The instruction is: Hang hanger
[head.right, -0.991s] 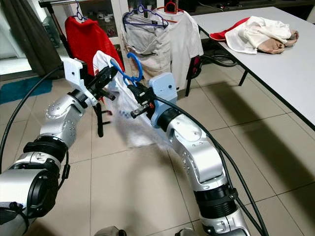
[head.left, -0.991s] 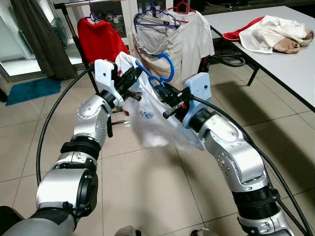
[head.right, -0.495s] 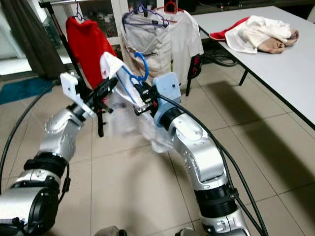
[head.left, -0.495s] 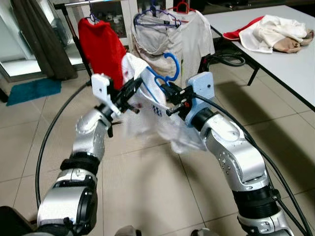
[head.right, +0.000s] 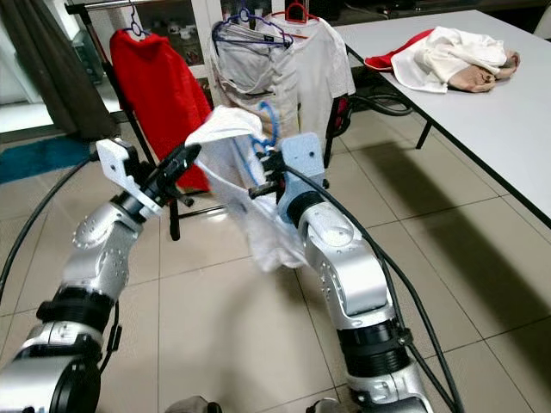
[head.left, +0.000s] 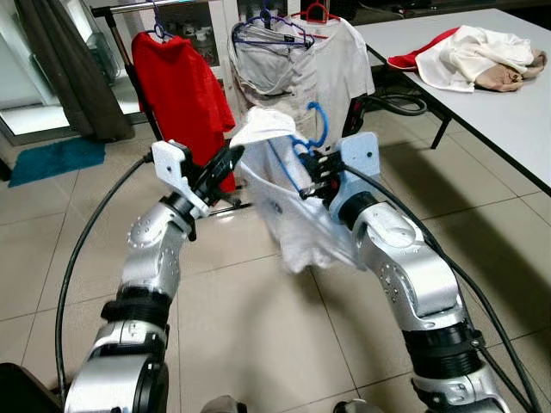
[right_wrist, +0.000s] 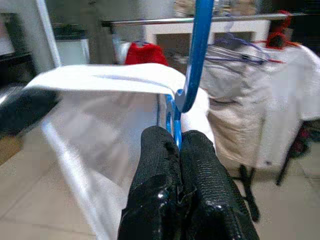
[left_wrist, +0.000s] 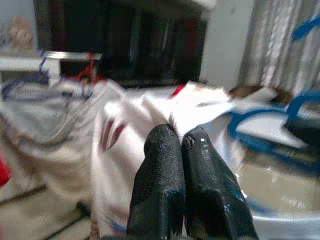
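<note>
Right in front of the robot, over a beige tiled floor [head.left: 258,335], both silver arms are raised and meet around a white shirt [head.left: 288,206] draped on a blue hanger [head.left: 312,129]. The shirt hangs in the air between the two grippers, its hem dangling well above the tiles.

The right gripper [right_wrist: 172,142] has its fingers pressed tight together on the blue hanger, pinching it just below the hook, which curls up over the fingertips. The left gripper [left_wrist: 181,137] is clamped shut too, with a fold of the white shirt caught at the shoulder area; the cloth is a bit blurred there, so exactly how much it's got I can't say.

Just behind all that stands a clothes rack [head.left: 142,7] with stuff already hung: a red shirt [head.left: 185,82] on the robot's left side, then a greyish-white garment [head.left: 280,64] and a white tee [head.left: 340,64] bunched next to each other on their own hangers. Between the held shirt and the rail it's basically these clothes.

Off to the right, a grey table [head.left: 508,112] carries a pile of clothes [head.left: 473,56], white, red and tan. Far left there's a dark curtain [head.left: 65,73] and a teal mat [head.left: 56,155] on the floor.
</note>
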### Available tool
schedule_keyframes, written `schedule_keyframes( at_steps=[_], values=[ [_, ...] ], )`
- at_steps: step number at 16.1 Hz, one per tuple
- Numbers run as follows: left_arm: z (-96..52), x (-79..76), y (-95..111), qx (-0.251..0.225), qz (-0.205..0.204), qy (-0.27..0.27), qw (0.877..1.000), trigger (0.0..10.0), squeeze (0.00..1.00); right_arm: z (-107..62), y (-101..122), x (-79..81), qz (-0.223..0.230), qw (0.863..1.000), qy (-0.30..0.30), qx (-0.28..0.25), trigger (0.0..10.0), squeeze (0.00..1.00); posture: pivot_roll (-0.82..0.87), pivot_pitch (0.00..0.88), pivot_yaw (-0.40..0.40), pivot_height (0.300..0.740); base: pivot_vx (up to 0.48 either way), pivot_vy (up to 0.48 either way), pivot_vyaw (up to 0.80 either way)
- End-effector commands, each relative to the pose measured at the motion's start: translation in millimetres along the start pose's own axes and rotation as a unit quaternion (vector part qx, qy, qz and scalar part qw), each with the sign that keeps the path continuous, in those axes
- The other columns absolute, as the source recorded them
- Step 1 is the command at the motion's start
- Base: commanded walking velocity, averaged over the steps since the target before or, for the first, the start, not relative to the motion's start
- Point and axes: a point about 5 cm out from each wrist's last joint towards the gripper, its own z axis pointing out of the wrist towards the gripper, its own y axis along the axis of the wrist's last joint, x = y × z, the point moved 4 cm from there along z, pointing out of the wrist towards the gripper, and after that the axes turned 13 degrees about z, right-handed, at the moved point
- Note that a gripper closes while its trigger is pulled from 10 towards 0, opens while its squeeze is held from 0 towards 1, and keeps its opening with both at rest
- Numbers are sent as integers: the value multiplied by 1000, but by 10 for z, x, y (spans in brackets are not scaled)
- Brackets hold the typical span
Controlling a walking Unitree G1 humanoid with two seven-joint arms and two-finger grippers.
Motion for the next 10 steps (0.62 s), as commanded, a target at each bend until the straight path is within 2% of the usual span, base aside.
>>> schedule_keyframes(
  at_steps=[1, 2, 3, 4, 5, 8, 10],
  values=[
    [-49, 59, -89, 33, 5, 23, 999, 0, 0, 7, 53, -63, 3, 1000, -19, -10, 10000, 0, -58, 0, 127, 740, 0, 0, 0],
    [-63, 74, -123, 44, 2, 32, 999, 0, 0, 10, 18, -45, 3, 1000, -12, 2, 10000, 0, -59, 0, 124, 740, 0, 0, 0],
    [-79, 90, -162, 57, -3, 48, 997, 0, 0, -28, -284, 67, -31, 995, 38, 91, 10000, 0, -61, 0, 121, 740, 0, 0, 0],
    [-78, 91, -173, 62, -3, 56, 996, 0, 0, -133, -607, 129, -80, 978, 81, 177, 10000, 0, -61, 0, 121, 740, 0, 0, 0],
    [-71, 82, -166, 62, -4, 60, 996, 0, 0, -195, -724, 104, -84, 973, 75, 201, 10000, 0, -60, 0, 107, 740, 0, 0, 0],
    [-59, 71, -139, 57, -1, 68, 996, 0, 0, -184, -647, 46, -71, 978, 55, 186, 10000, 0, -66, 1, 103, 740, 0, 0, 0],
    [-21, -36, -106, 49, 1, 40, 998, 0, 0, -99, -441, 24, -61, 989, 37, 132, 10000, 0, -63, 1, 100, 740, 0, 0, 0]
  ],
)
